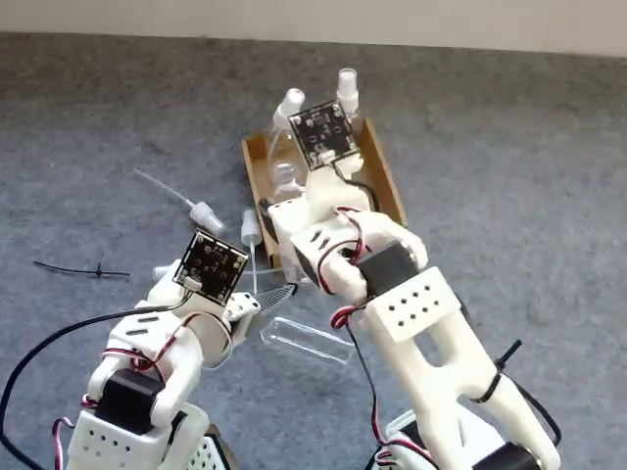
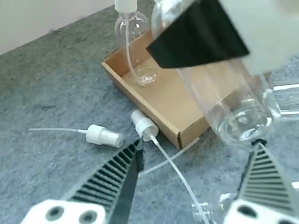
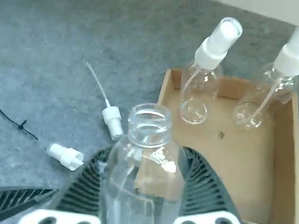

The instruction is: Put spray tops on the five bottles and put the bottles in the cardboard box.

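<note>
My right gripper (image 3: 147, 186) is shut on a clear bottle (image 3: 149, 140) with an open neck, held over the near end of the cardboard box (image 1: 384, 176). Two bottles with spray tops (image 3: 208, 70) (image 3: 275, 79) stand at the far end of the box. Three loose spray tops (image 2: 144, 125) (image 2: 103, 136) with long tubes lie on the carpet beside the box. My left gripper (image 2: 191, 186) is open well above the carpet, and the nearest top's tube runs below its fingers. Another clear bottle (image 1: 306, 339) lies on the carpet by the left gripper (image 1: 269, 308).
A black zip tie (image 1: 80, 270) lies on the grey carpet to the left. The right arm (image 1: 421, 323) stays to the right of the left gripper and the lying bottle. Open carpet spreads to the left and right of the box.
</note>
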